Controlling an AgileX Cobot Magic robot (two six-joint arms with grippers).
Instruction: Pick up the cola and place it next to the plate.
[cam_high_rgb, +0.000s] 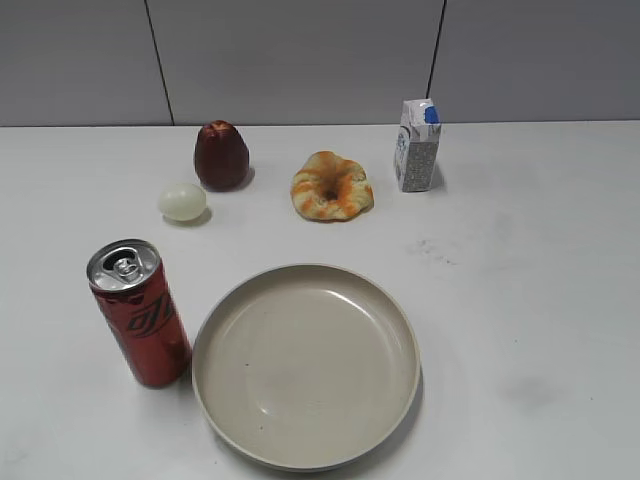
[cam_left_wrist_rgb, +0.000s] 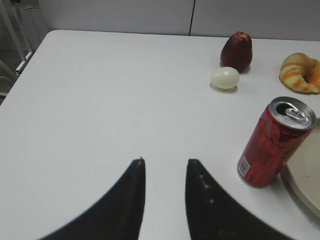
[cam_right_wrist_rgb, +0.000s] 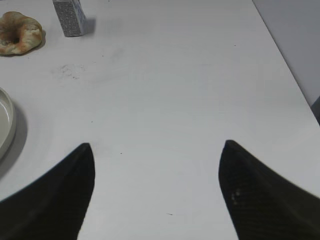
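The cola (cam_high_rgb: 140, 315), a tall slim red can with a silver top, stands upright right beside the left rim of the beige plate (cam_high_rgb: 306, 440). It also shows in the left wrist view (cam_left_wrist_rgb: 272, 142), with the plate's rim (cam_left_wrist_rgb: 305, 187) at the right edge. My left gripper (cam_left_wrist_rgb: 165, 162) is open and empty over bare table, left of the cola and apart from it. My right gripper (cam_right_wrist_rgb: 157, 145) is wide open and empty over bare table, right of the plate's rim (cam_right_wrist_rgb: 7, 125). Neither gripper shows in the exterior view.
At the back stand a dark red fruit (cam_high_rgb: 220, 155), a pale egg (cam_high_rgb: 182, 201), a ring-shaped pastry (cam_high_rgb: 331, 186) and a small white carton (cam_high_rgb: 416, 146). The table's left edge (cam_left_wrist_rgb: 25, 65) and right edge (cam_right_wrist_rgb: 287, 65) show in the wrist views.
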